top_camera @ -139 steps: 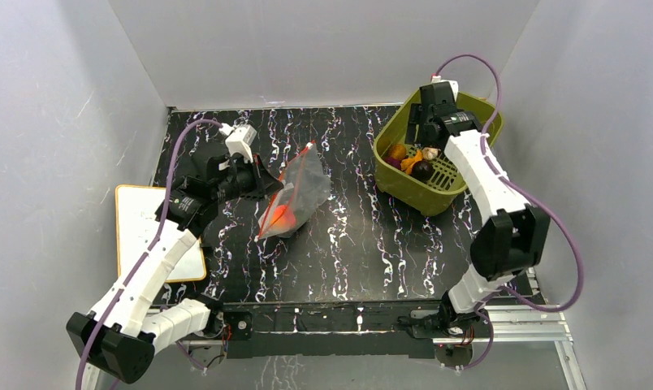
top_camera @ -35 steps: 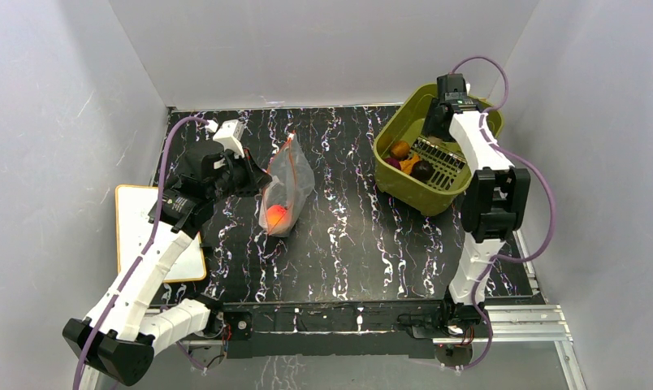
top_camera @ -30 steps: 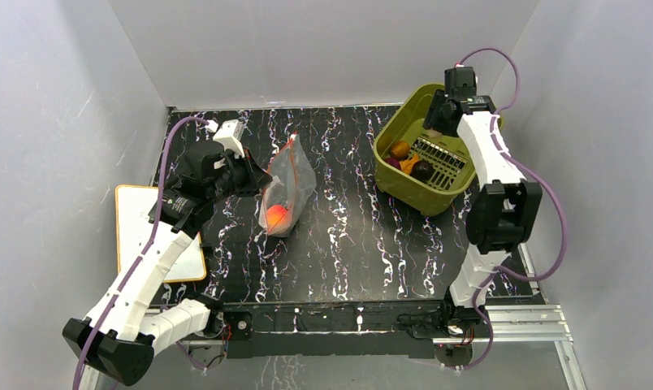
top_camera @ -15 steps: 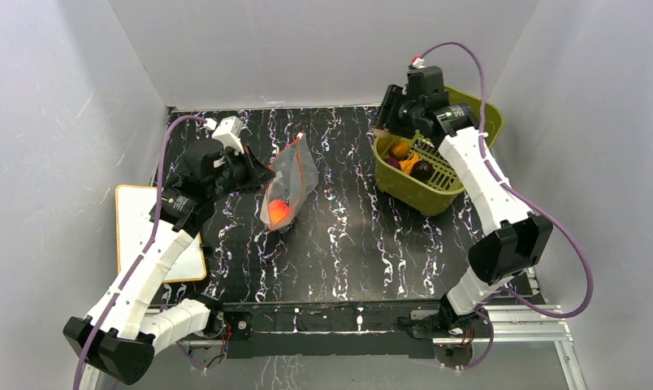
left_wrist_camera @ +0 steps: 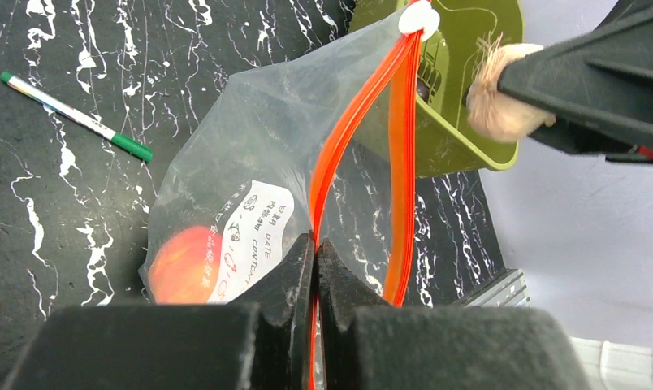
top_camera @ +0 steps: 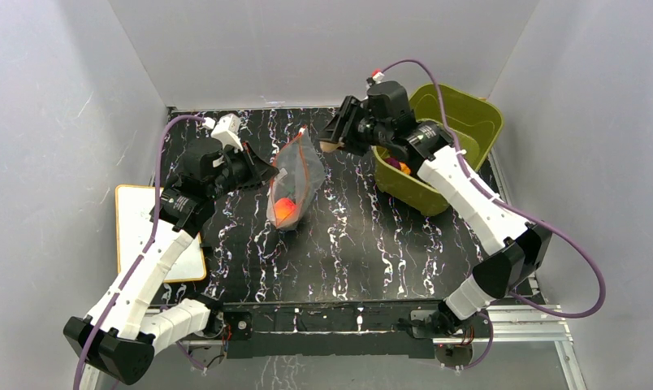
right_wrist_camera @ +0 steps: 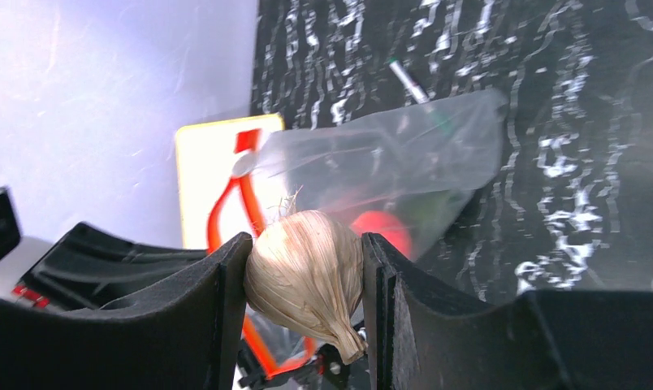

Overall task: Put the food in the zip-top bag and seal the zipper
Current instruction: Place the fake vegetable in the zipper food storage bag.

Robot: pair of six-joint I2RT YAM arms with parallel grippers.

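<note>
The clear zip-top bag (top_camera: 295, 180) hangs above the black table with its red-orange zipper (left_wrist_camera: 352, 134) open. An orange-pink peach (top_camera: 285, 208) lies inside it. My left gripper (left_wrist_camera: 315, 244) is shut on one lip of the zipper strip and holds the mouth up. My right gripper (right_wrist_camera: 305, 276) is shut on a beige garlic bulb (right_wrist_camera: 307, 276) and holds it in the air just right of the bag's top end (top_camera: 330, 145). More food, purple and orange pieces (top_camera: 402, 166), lies in the olive-green basket (top_camera: 461, 114).
A white pen with a green cap (left_wrist_camera: 75, 116) lies on the table behind the bag. A white board with a yellow rim (top_camera: 136, 236) lies at the table's left edge. Grey walls close in the back and both sides.
My right gripper has lifted the garlic bulb out of the basket and carried it left to the bag's mouth. My left gripper keeps its hold on the zipper; the bag has tilted slightly.
</note>
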